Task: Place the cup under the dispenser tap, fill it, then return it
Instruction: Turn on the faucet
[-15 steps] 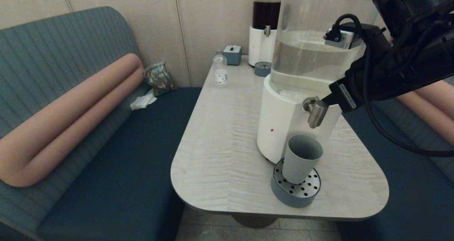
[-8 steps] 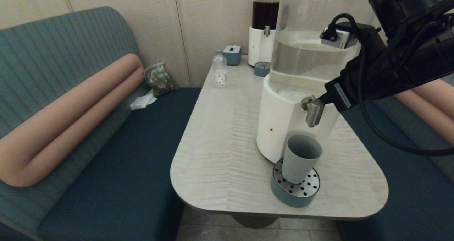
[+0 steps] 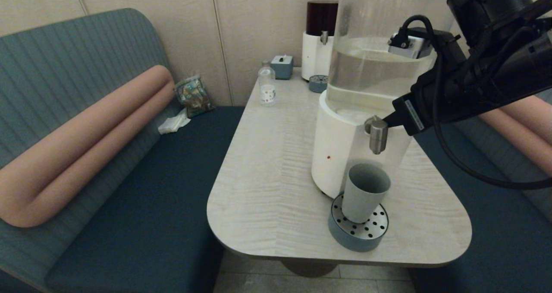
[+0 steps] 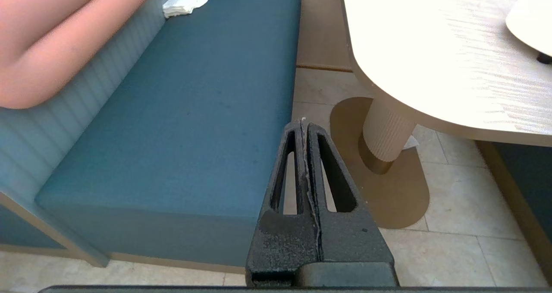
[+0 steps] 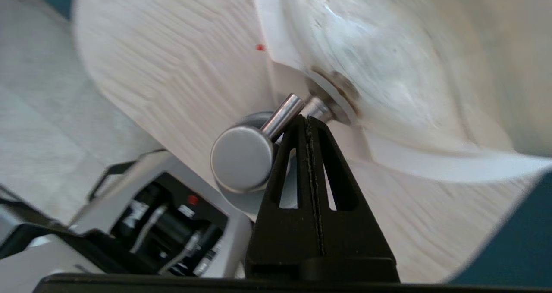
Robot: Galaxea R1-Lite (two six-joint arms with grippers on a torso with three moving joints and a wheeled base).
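Cup (image 3: 365,192): plain grey-green tumbler, upright on perforated drip tray (image 3: 359,236) near worktop (image 3: 267,163) front edge, beneath dispenser tap (image 3: 377,134). Right wrist view alone shows right hand (image 5: 307,122) closed, tips against tap stem. Left hand (image 4: 304,127) closed, empty, over floor beside the bench.

No readable text, brand, number or sign in any view.

Small clear bottle (image 3: 267,85) near the far left edge of the table (image 3: 267,189): white label with dark marks, too small to read.

Right arm (image 3: 474,86), over the table's right edge: pale strip sticker (image 3: 412,115) on the wrist housing, print not legible.

Crumpled packet (image 3: 192,95) at the far end of the bench: patterned print, no words made out.

White base of the big dispenser (image 3: 336,155): one small red dot (image 3: 328,157), no lettering.
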